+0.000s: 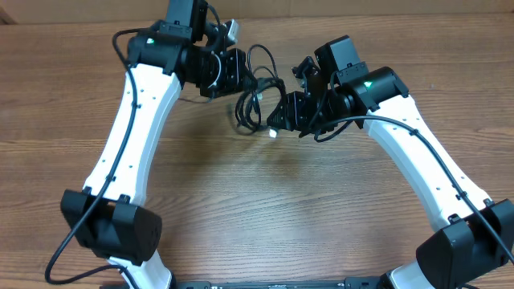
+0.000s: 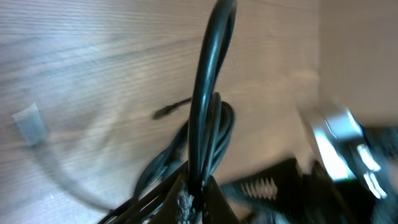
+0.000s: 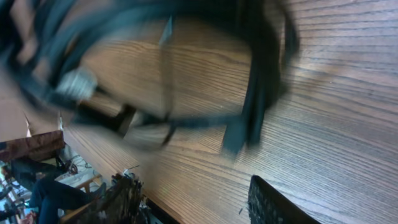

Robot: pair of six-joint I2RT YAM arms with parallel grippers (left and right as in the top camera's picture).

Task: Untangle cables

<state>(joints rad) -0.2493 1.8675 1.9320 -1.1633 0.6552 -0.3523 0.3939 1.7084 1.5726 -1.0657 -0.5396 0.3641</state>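
Closest to the lens, a loop of the cables (image 2: 208,124) stands straight up out of the left gripper (image 2: 196,202), which is pressed together on that strand. The rest of the bundle sits in the upper middle of the overhead frame, between the two grippers. Right gripper (image 3: 199,202) is about half open, bare table (image 3: 336,124) between its fingers and nothing caught, the blurred tangle just beyond. Best move, I'd say, is to close it on a different strand from the left's, then draw apart slowly so the knot loosens rather than cinches.
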